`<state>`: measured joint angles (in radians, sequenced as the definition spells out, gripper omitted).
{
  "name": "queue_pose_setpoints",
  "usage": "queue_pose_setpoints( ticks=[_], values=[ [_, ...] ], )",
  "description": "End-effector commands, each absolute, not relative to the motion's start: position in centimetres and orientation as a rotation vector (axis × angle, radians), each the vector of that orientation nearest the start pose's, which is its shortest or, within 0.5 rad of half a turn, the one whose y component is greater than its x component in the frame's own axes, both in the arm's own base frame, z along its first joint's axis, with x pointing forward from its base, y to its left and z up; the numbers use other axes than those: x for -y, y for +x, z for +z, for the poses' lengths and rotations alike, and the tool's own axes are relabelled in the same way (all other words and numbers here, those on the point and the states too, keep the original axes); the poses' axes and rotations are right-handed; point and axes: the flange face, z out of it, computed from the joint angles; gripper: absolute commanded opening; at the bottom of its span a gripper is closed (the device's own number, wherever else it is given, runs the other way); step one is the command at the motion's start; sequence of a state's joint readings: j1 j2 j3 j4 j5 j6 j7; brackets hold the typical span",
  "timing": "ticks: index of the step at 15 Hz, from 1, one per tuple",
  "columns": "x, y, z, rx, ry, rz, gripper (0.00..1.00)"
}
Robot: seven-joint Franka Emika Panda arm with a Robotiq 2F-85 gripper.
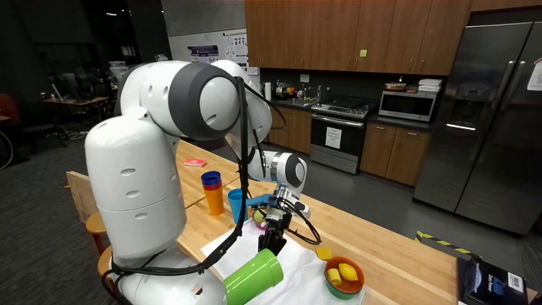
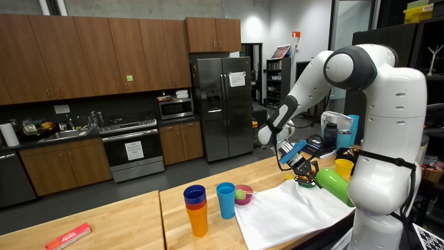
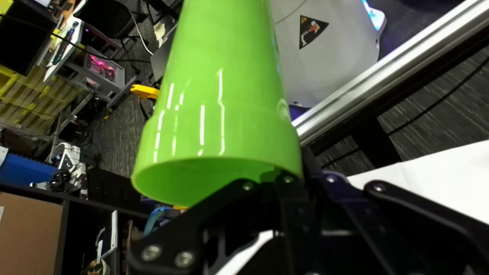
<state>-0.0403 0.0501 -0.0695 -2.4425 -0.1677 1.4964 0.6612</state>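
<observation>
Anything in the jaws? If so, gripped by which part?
Yes: the green cup, by its rim, the wall pinched with one jaw inside the mouth, one outside.

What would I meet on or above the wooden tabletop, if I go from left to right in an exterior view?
In an exterior view: red box → stacked cups → blue cup → pink bowl → yellow block → green cup.

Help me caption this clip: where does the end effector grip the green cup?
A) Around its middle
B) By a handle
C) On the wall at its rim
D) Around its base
C: in the wrist view, the end effector pinches the wall of the green cup, one jaw inside the mouth, one outside.
</observation>
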Motion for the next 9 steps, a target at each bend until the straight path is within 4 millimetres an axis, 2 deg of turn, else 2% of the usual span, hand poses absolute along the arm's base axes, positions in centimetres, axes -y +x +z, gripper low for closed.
queue_pose_setpoints(
  ticks=[1, 9],
  values=[
    [5.8, 37.3, 29.5, -1.222, -3.057, 1.282, 0.02],
    [4.4, 43.3, 38.9, -1.322, -2.948, 0.658, 0.02]
  ],
)
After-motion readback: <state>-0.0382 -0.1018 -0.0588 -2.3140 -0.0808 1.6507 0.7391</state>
